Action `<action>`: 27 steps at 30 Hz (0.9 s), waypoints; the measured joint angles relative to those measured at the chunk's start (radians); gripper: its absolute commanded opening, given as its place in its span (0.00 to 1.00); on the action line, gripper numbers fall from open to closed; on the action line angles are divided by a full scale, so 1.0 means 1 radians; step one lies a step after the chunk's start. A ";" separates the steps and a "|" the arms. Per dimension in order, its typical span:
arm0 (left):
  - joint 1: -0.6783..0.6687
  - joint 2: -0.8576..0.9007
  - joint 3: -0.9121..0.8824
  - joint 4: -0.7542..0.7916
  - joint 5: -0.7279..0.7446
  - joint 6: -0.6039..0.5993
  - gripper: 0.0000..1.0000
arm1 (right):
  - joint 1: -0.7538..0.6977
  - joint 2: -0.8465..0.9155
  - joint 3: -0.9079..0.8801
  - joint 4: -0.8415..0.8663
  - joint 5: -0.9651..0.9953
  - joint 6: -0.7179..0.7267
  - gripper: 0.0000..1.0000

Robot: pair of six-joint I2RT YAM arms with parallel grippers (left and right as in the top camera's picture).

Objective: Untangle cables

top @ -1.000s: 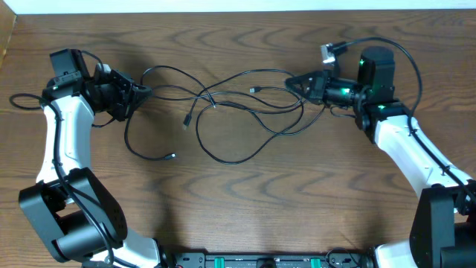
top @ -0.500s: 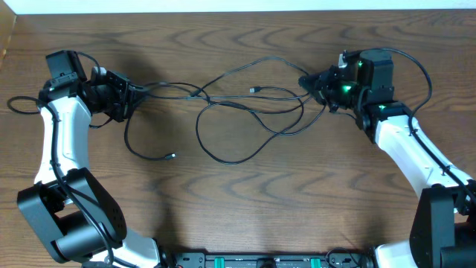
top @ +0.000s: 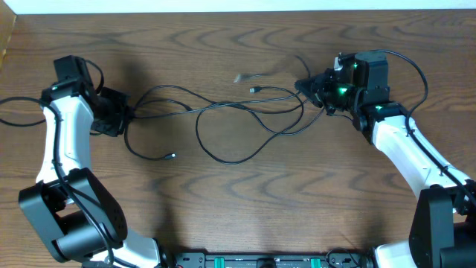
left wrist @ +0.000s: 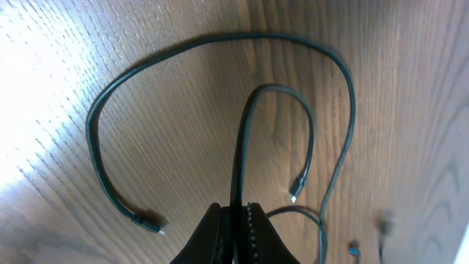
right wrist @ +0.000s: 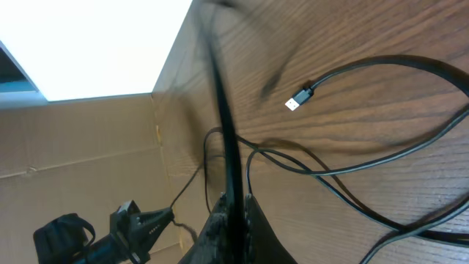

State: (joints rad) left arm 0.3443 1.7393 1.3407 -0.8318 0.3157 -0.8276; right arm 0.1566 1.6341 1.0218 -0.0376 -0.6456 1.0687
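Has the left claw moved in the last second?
Yes. The left gripper, shut on a black cable, has drawn back from the far edge of the table, toward the robot's base, as seen from overhead.

- My left arm (top: 61, 145): white shells, black joints.
- My right arm (top: 413, 152): likewise, with green lights (top: 343, 91) at the wrist.
- My fingertips (left wrist: 209, 238): black, ridged.
- Black wires (top: 421, 71): one loops off each wrist.

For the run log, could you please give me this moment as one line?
left tool: shut on black cable | right tool: shut on cable strand | loops: crossed on table
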 measured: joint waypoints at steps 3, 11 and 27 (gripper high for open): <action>-0.033 0.000 0.000 0.003 -0.035 -0.006 0.07 | 0.005 0.000 0.000 0.003 0.017 -0.001 0.01; -0.117 0.000 0.000 0.029 -0.068 -0.006 0.08 | 0.005 0.000 0.000 0.119 0.022 -0.013 0.01; -0.166 0.000 0.000 0.024 -0.048 0.087 0.80 | -0.095 0.000 0.000 0.388 -0.045 -0.006 0.01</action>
State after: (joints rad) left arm 0.1787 1.7393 1.3407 -0.8074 0.2672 -0.7403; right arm 0.0612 1.6341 1.0214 0.3504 -0.6907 1.0630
